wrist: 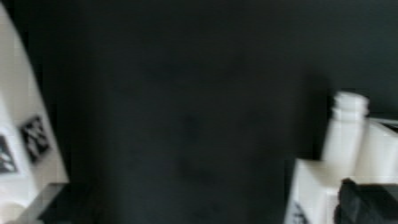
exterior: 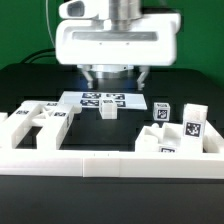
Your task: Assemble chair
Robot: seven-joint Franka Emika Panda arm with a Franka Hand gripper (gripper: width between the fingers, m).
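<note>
Jaws wide open and empty, hanging over the marker board (exterior: 100, 98) at the far centre. Chair parts (exterior: 165, 145) loose on the black tabletop (exterior: 30, 90): slotted panel (exterior: 35, 125) at the exterior view's left, short post (exterior: 108, 108) at the board's near edge, tagged blocks (exterior: 190, 120) at the exterior view's right. Hard white plastic, matte, blocky, square-edged; probably light, stiff, slightly slick. Best pinched across the post's two flat parallel faces. Low rail (exterior: 110, 165) along the near side.

Black desk (exterior: 30, 88), marker board (exterior: 103, 98) flat toward its far edge, small white block (exterior: 108, 111) just before it, slotted panels (exterior: 35, 125) and tagged posts (exterior: 192, 121) nearer the front edge, long white rail (exterior: 100, 165) seemingly along that edge.
</note>
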